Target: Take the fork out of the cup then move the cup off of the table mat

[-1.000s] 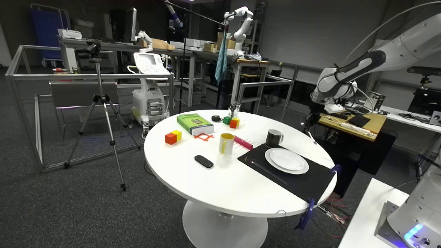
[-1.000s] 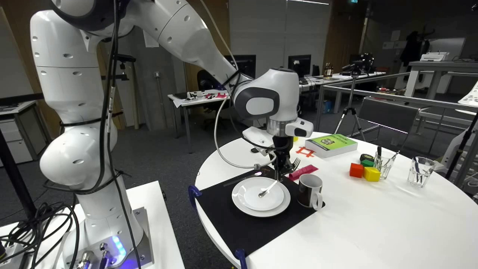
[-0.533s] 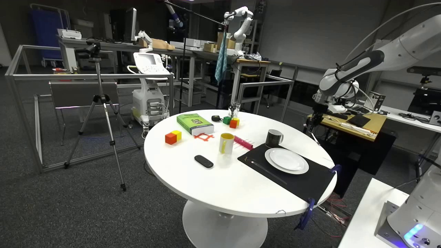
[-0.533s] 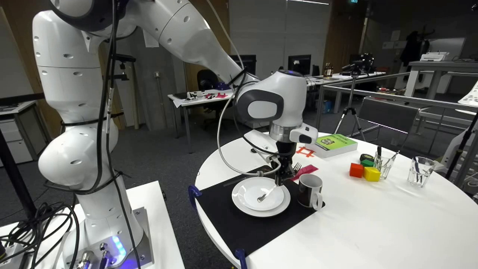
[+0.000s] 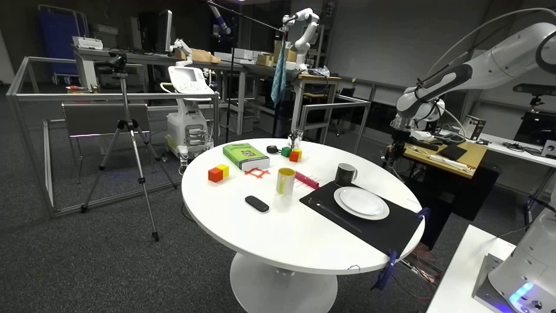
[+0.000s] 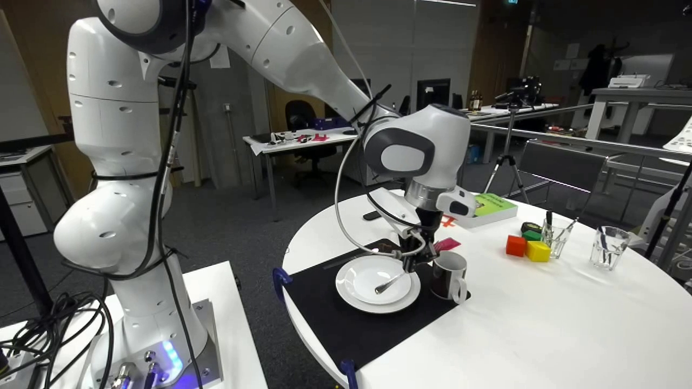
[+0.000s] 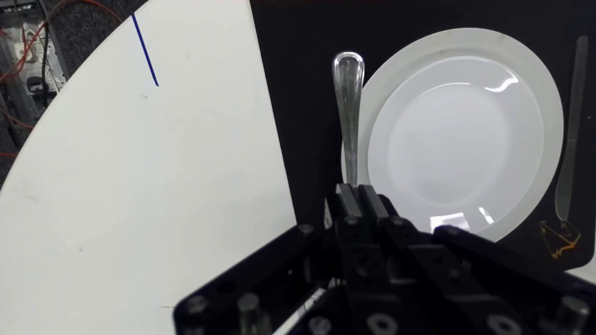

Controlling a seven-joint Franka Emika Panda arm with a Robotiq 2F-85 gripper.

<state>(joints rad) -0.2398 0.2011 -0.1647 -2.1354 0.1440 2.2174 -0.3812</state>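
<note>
Jaws tight on fork (image 7: 349, 116), clearest in wrist view

1. Dark, speckled floor (image 5: 108, 261), seen in both exterior views.
2. White round table (image 5: 260, 230) on a broad white foot (image 5: 282, 289).
3. In both exterior views, metal railing (image 5: 156, 96) with a tripod (image 5: 128, 124) standing close by.
4. Farther back, blue sheet (image 5: 61, 41) on a frame, long desk (image 5: 100, 53) with a monitor (image 5: 167, 34), and teal cloth (image 5: 279, 78) hanging down.
5. Plain grey wall (image 5: 391, 43), dimly lit.
6. In an exterior view, brown panels (image 6: 496, 65) beside grey panels (image 6: 389, 54); office chair (image 6: 300, 116) behind a white desk (image 6: 336, 138).
7. Pale drawers (image 6: 16, 202) at the edge of that view.
8. Bright strip of light (image 6: 446, 2) and small green sign (image 6: 512, 1) near the top.
</note>
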